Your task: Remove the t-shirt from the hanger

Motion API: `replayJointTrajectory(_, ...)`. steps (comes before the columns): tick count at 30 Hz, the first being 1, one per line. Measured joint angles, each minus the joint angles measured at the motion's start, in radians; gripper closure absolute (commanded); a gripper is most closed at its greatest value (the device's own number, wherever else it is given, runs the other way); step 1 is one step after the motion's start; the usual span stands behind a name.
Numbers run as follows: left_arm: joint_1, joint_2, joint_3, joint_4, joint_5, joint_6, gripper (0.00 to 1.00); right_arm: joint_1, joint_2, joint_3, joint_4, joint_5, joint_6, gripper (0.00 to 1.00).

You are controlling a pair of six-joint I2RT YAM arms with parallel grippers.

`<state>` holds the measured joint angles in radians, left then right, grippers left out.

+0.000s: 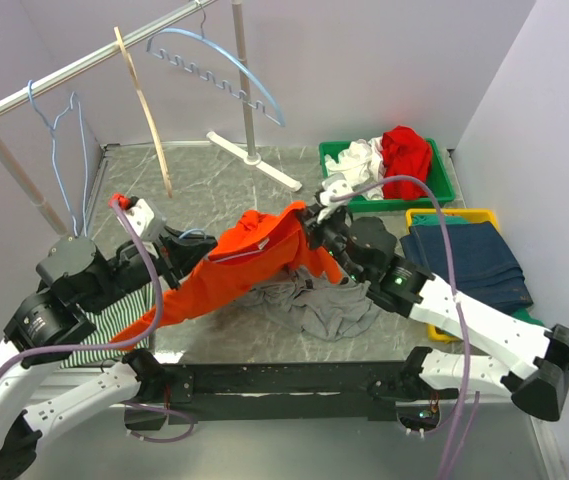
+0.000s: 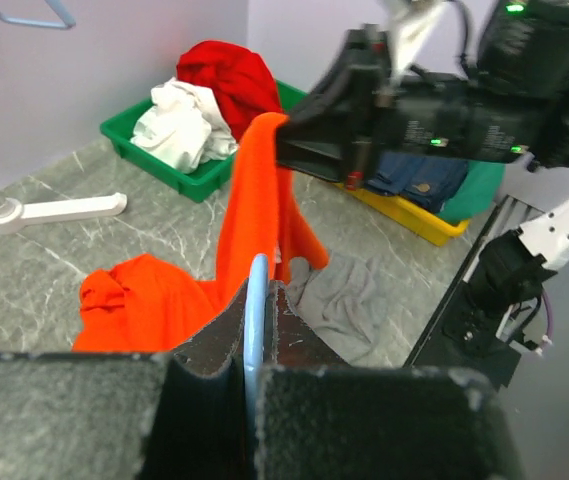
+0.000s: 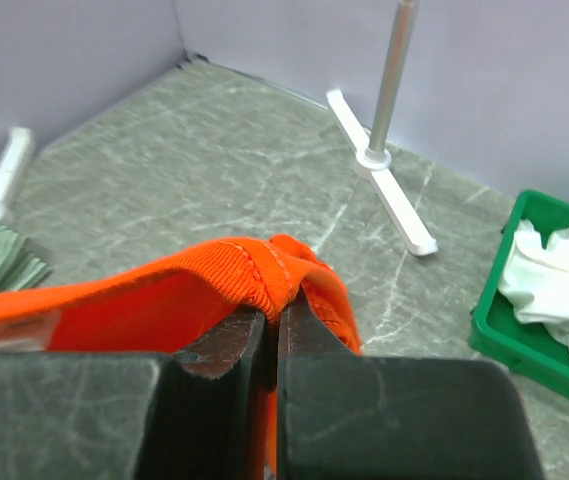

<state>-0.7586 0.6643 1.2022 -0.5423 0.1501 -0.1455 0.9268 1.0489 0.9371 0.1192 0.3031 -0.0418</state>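
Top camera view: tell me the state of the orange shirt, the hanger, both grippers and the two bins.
orange t-shirt: stretched between both grippers, not yet off the hanger.
blue hanger: clamped by the left arm, far end hidden in the shirt.
left gripper: shut on the blue hanger.
right gripper: shut on the shirt's collar.
green bin: holding white and red clothes.
yellow bin: holding folded blue denim.

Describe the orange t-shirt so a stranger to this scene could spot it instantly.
Start at the middle of the grey marbled table. There the orange t-shirt is stretched up between the left gripper, clamping its blue hanger, and the right gripper, pinching a ribbed edge. It is the only bright orange cloth, above a crumpled grey garment.
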Motion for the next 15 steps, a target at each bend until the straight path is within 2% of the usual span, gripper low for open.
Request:
replayJointTrajectory(6,0.0,-0.047,0.0,-0.017,-0.002,0.007,0.99,-0.04,0.076,0.011,-0.024,0.001,0.03,1.0)
replayJointTrajectory(15,0.0,-0.072,0.013,-0.02,-0.061,0.014,0.99,-0.044,0.053,-0.045,-0.039,-0.001,0.082,1.0)
